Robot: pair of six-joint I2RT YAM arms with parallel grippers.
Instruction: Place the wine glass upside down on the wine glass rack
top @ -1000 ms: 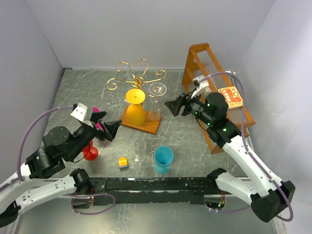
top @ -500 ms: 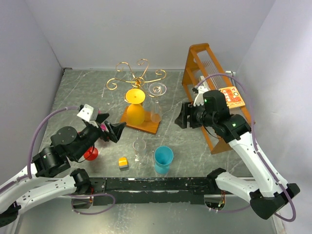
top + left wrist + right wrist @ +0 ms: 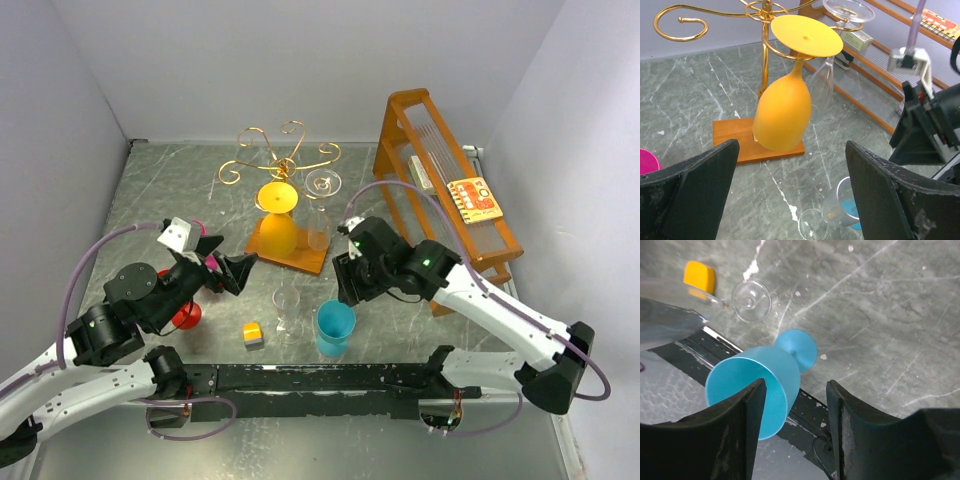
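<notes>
The gold wire rack stands on its orange-brown wooden base at mid-table. A yellow wine glass and a clear one hang upside down on it; both also show in the left wrist view, the yellow one and the clear one. A clear wine glass and a blue wine glass stand upright near the front. My right gripper is open, just above the blue glass, whose rim lies between its fingers. My left gripper is open and empty, left of the clear glass.
A tall orange slatted frame stands at the right. A red glass and a pink glass sit under my left arm. A yellow cube lies near the front edge.
My right arm has swung from beside the slatted frame down and left to above the blue glass. My left gripper has edged slightly right.
</notes>
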